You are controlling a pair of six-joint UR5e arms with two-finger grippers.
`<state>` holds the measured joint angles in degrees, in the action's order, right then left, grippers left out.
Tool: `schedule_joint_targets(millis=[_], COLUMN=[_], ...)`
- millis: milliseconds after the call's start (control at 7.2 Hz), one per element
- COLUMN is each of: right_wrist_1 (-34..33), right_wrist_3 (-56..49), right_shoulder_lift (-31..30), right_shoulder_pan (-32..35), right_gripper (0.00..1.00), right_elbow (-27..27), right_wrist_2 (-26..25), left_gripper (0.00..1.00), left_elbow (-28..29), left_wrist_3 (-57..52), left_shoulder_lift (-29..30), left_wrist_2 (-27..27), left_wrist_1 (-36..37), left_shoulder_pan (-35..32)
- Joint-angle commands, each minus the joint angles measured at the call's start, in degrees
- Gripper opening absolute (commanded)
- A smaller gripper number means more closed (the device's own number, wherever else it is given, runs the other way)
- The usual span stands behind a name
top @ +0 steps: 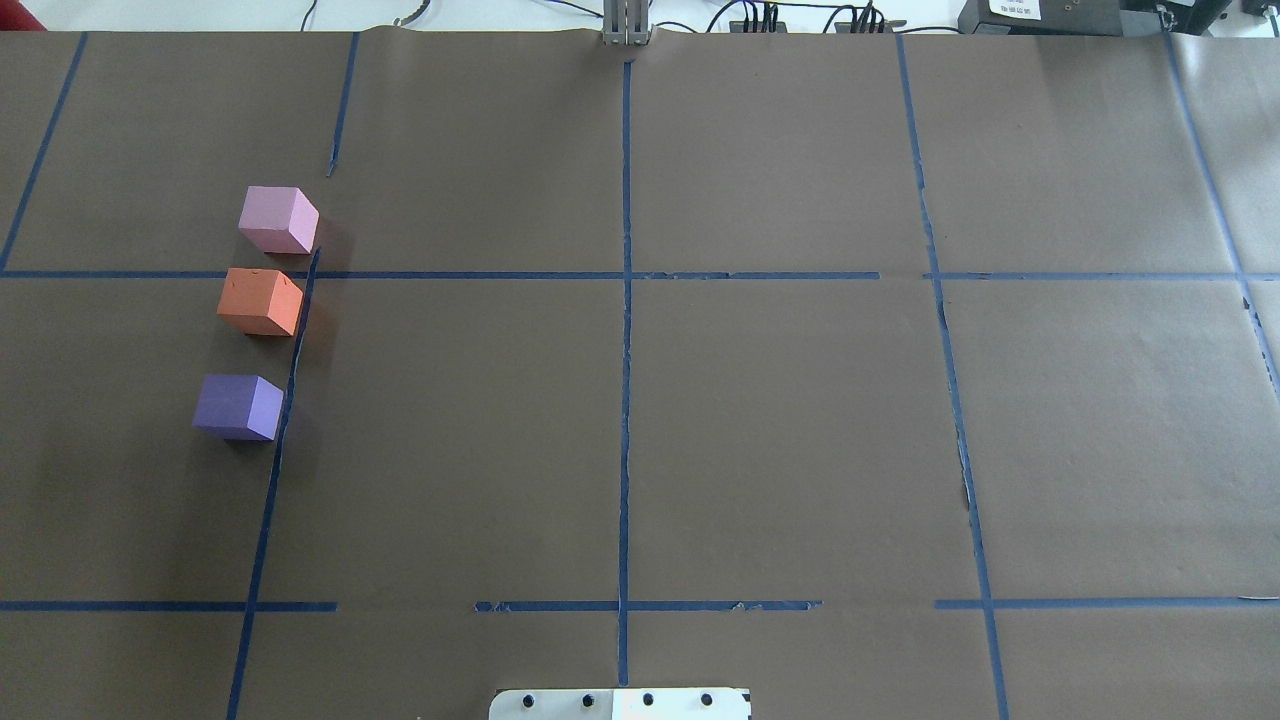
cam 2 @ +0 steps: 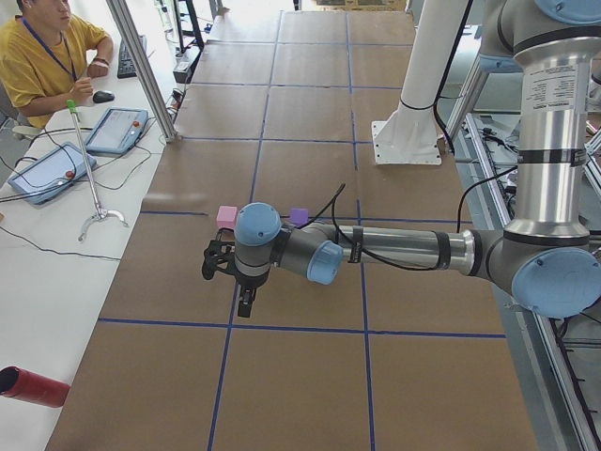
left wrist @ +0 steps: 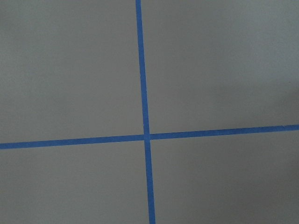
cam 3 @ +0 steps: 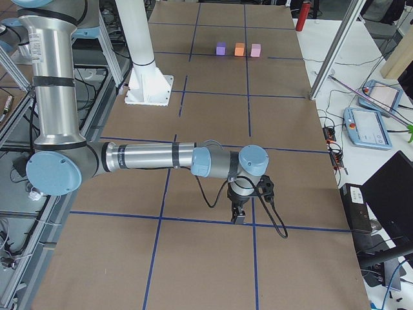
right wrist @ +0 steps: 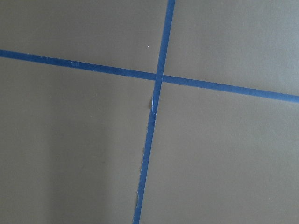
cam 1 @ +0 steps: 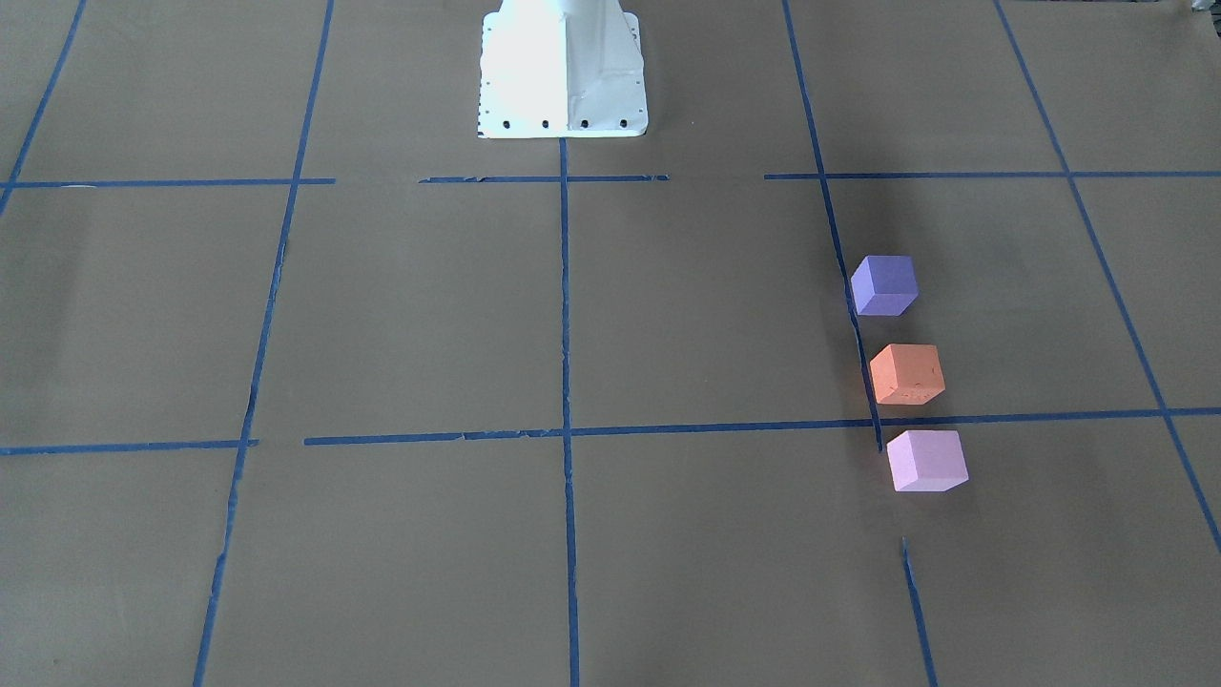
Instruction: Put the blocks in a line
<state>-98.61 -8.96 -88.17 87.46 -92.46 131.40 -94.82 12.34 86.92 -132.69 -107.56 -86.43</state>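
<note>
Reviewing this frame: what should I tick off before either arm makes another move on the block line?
1. Three blocks in one row: ok. Dark violet block, orange block and pink-lilac block run along the blue tape line.
2. Blocks apart, none stacked: ok.
3. Left gripper clear of the blocks: ok; its wrist view shows only paper and tape.
4. Right gripper clear of the blocks: ok; it is far down the table.
5. Grippers open or shut: cannot tell; they show only in side views.

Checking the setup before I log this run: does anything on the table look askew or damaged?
Mostly tidy. The orange block has small dark dents on one face, and the gap to the violet block is wider than to the pink block. The blue tape grid has breaks.
</note>
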Motion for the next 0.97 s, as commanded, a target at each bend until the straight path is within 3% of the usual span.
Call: schedule_joint_targets(millis=[0,139,417,833], right_wrist_1=[0.0,0.0,0.0,0.0], right_wrist_3=[0.0,-0.09,-0.09,-0.09], right_shoulder_lift=[0.01,0.01,-0.07,0.01], right_shoulder_pan=[0.08,0.0,0.0,0.0], right_gripper=[1.0,1.0,1.0,1.0], right_elbow=[0.0,0.0,0.0,0.0], right_wrist_2=[0.0,0.0,0.0,0.0], left_gripper=[1.0,1.0,1.0,1.0], left_elbow=[0.25,0.51,-0.71,-0.71], left_wrist_3=[-0.04,-1.69,-15.79,-17.35], left_shoulder_lift=[-0.52,-0.61,0.09,0.36], left_wrist_2=[0.42,0.42,0.42,0.42], left_wrist_1=[0.33,0.68,10.05,10.0], left_shoulder_pan=[-0.05,0.21,-0.05,0.04])
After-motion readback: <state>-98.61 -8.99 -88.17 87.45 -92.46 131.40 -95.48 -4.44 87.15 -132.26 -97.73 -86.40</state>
